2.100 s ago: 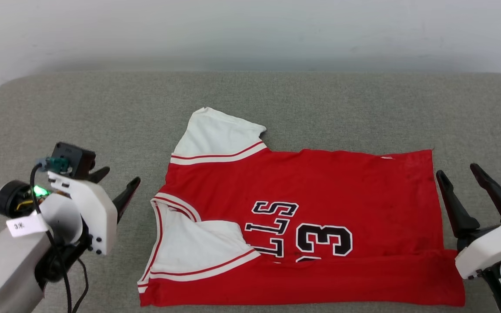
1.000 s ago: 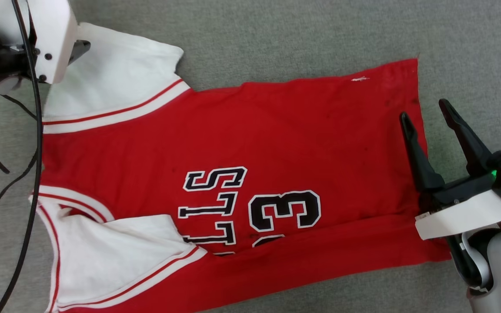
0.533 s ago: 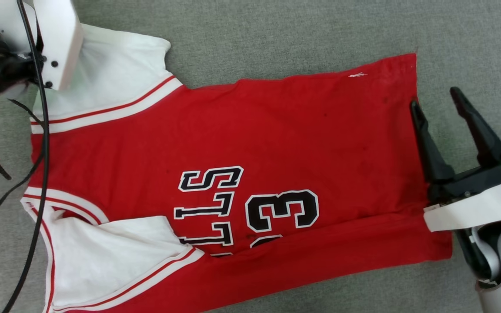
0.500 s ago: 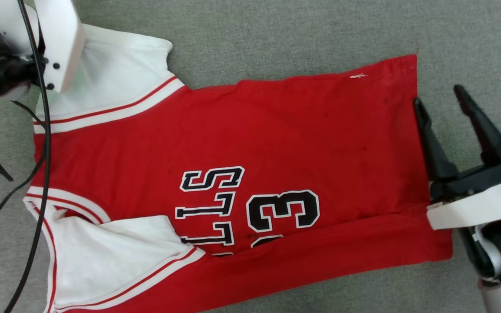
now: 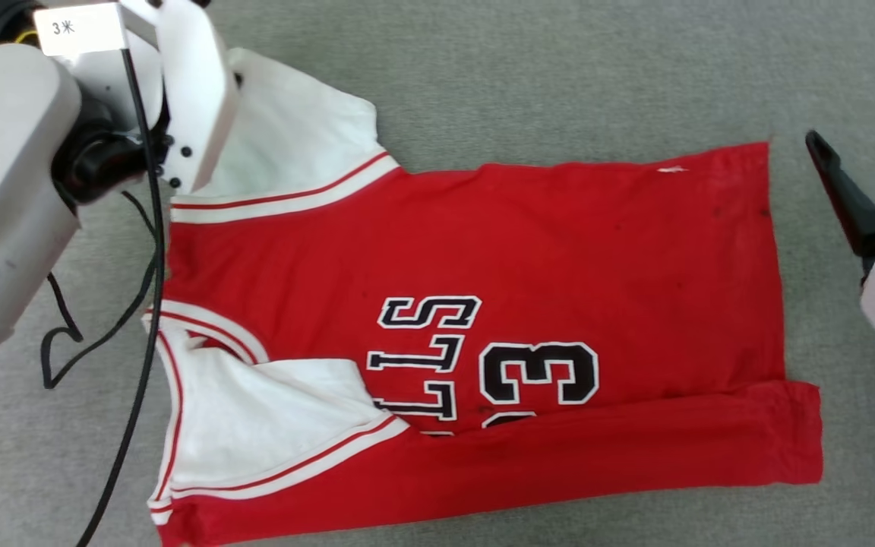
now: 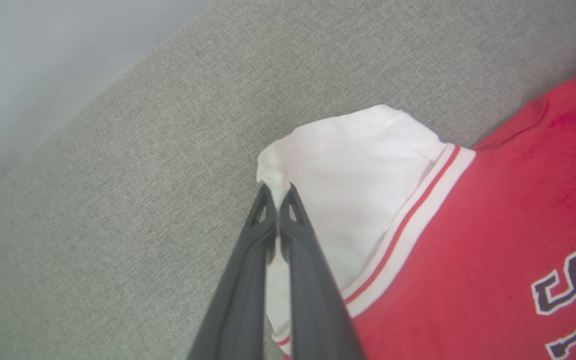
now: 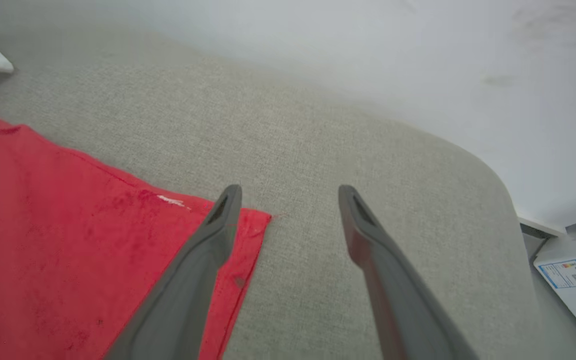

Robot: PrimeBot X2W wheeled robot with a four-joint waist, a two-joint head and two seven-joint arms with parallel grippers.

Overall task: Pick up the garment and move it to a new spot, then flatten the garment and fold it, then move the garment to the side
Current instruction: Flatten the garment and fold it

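Flat on grey fabric surface point(image 5: 559, 68): red jersey shirt with white sleeves point(image 5: 559, 251), lettering partly hidden under folded lower edge. In head view, white housing hides tips of left gripper point(image 6: 278, 192); wrist view shows them pinching far sleeve's edge, spread a second ago. Wide-spread right gripper point(image 5: 855, 125), cut off at frame edge, sits just beside hem.

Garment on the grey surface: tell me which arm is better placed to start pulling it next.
Left, probably. The left gripper is shut on a corner of the white sleeve of the garment, so it could pull at once. The right gripper is open near the red hem corner, gripping nothing.
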